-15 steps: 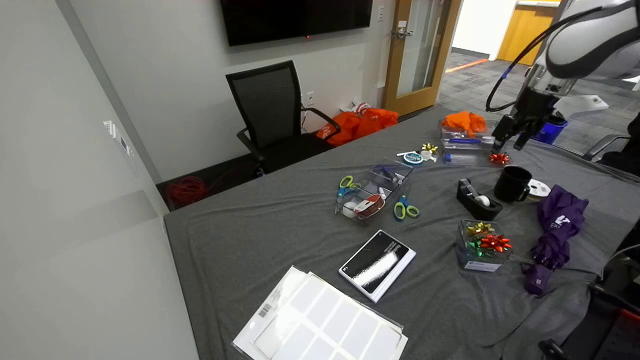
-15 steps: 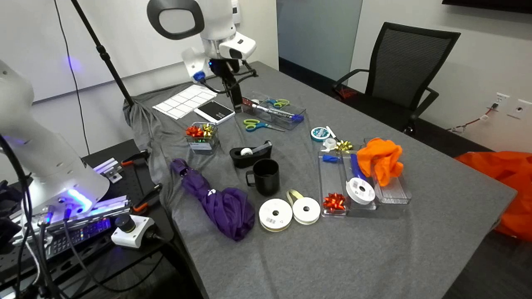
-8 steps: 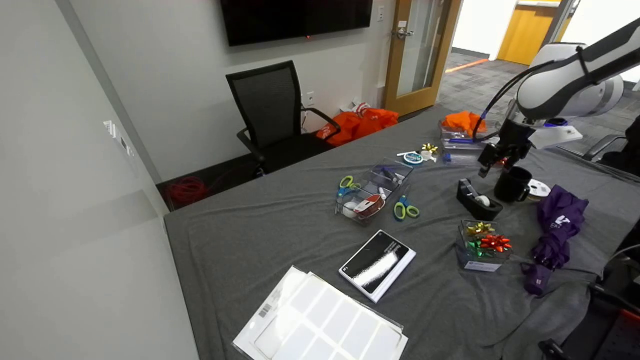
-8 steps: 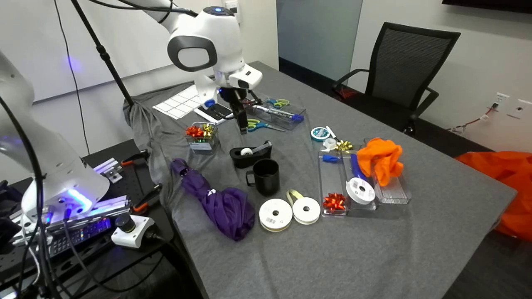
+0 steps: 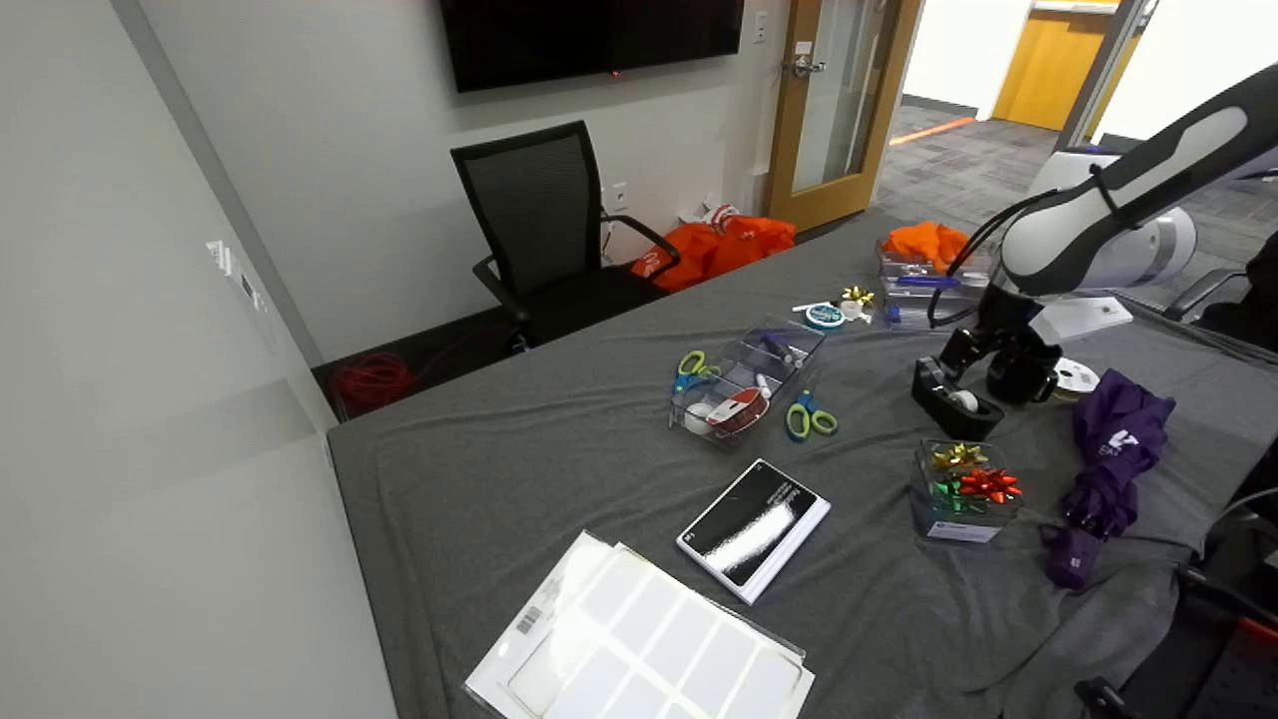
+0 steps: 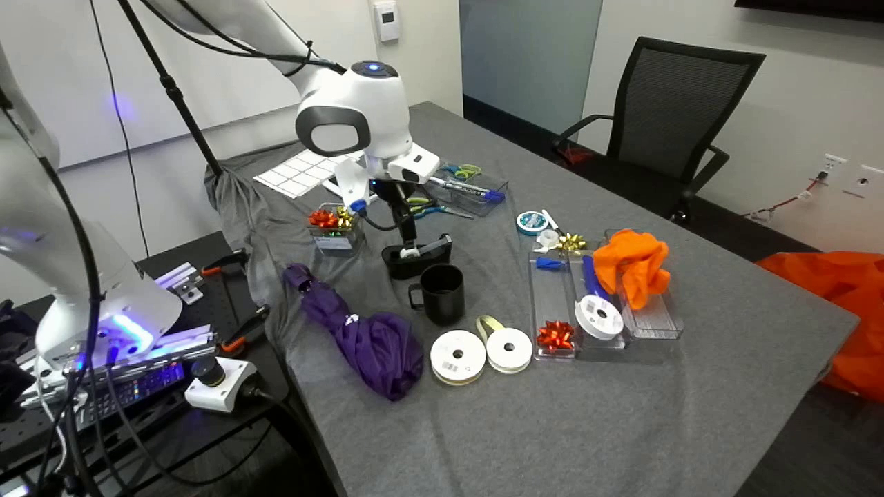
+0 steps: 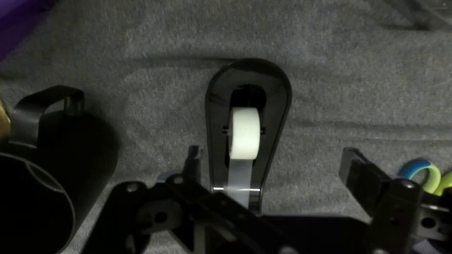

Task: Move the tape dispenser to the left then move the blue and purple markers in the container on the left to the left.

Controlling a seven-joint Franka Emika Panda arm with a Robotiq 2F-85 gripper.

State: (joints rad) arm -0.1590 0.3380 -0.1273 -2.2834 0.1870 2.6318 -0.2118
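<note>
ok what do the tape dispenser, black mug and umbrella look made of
Tape dispenser: probably hard plastic, glossy black, with sharp white reflections.
Black mug: smooth, fairly matte; the thin rim and strap-like handle hint at coated metal, though ceramic is possible.
Umbrella: purple fabric, perhaps nylon, faintly shiny, lying in loose folds.

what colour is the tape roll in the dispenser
The tape roll is white; it shows best in the wrist view.

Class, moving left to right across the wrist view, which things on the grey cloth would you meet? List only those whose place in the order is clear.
Black mug, tape dispenser, blue-and-green scissors handle.
</note>
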